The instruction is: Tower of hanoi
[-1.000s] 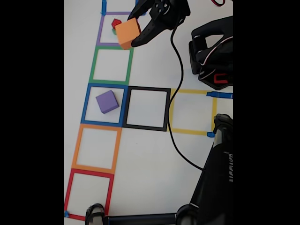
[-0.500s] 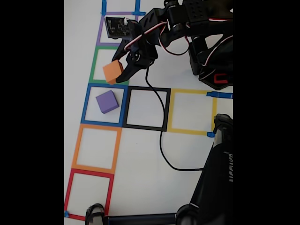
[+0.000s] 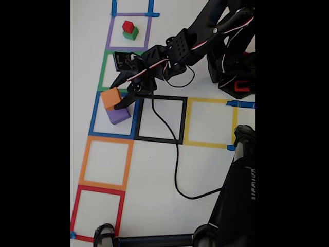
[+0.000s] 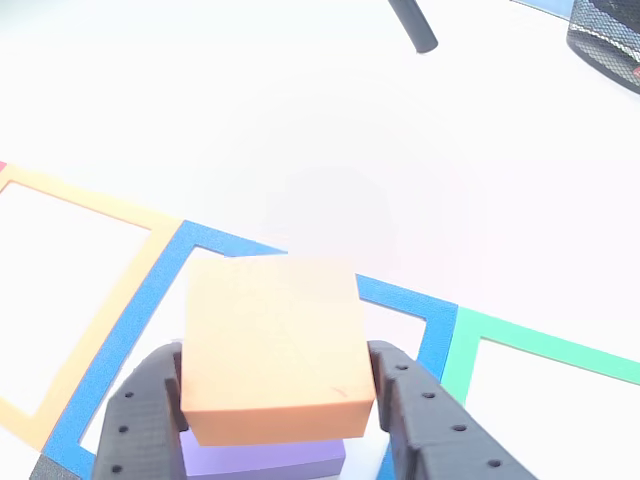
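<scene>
From the fixed view I can see the red cube [image 3: 127,25] sitting on the green cube [image 3: 131,34] inside the purple tape square [image 3: 109,32], well apart from my gripper [image 3: 119,96]. In the other view, the gripper [image 4: 282,400] is clamped on the matte orange cube [image 4: 272,345], one black studded finger [image 4: 415,415] pressed to each side. That cube sits directly over the purple cube [image 4: 265,458], within the blue tape square [image 4: 405,298]; whether the two touch I cannot tell.
</scene>
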Available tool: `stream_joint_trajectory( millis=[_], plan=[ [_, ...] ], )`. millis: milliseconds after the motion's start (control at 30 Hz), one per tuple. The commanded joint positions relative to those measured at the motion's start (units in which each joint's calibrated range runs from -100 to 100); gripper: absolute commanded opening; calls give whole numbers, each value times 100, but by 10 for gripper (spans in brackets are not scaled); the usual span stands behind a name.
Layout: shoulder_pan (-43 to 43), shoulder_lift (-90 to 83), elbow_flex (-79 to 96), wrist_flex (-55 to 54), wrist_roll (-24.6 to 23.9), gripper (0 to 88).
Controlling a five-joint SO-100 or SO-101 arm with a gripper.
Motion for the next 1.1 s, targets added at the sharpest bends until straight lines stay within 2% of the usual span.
stream_joint_trajectory(
  millis=[0,1067],
  plan=[
    [-97,526,-110,-774,36,29],
    [-184,1786,-401,-1705,36,25]
  ],
)
